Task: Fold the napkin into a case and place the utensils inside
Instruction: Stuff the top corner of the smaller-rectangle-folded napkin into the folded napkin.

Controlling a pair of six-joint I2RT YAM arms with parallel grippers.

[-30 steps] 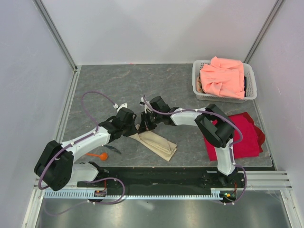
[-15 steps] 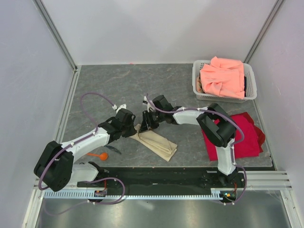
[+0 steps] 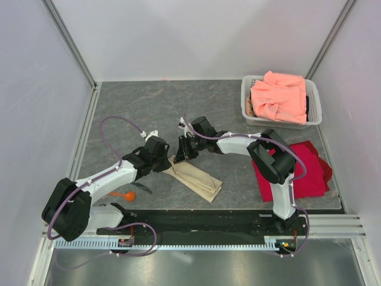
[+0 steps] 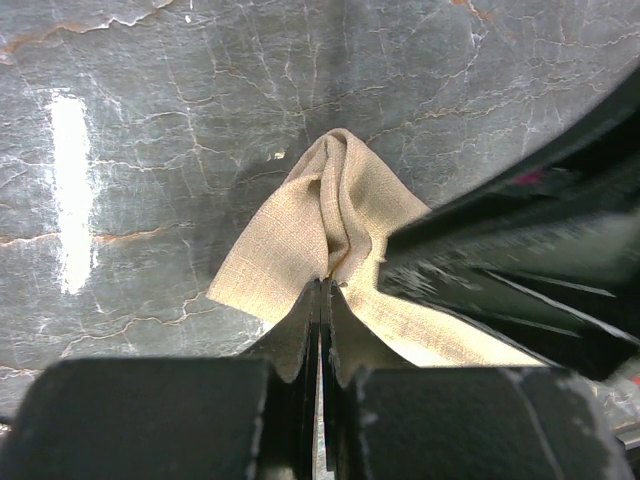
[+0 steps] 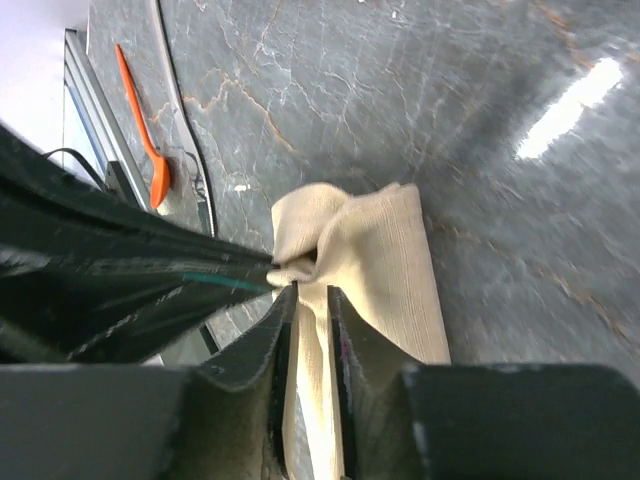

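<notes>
The right claw (image 5: 308, 292) has just parted slightly, loosening from the bunched end of the folded napkin (image 3: 196, 179) lying on the desk (image 3: 149, 107), while the left claw (image 4: 321, 288) stays clamped there, so folding seems unfinished.

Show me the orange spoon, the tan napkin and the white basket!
orange spoon (image 5: 158, 186): right wrist view, on its round bowl.
tan napkin (image 3: 196, 179): top external view, on the middle of the folded cloth.
white basket (image 3: 245, 98): top external view, on its left wall.
</notes>
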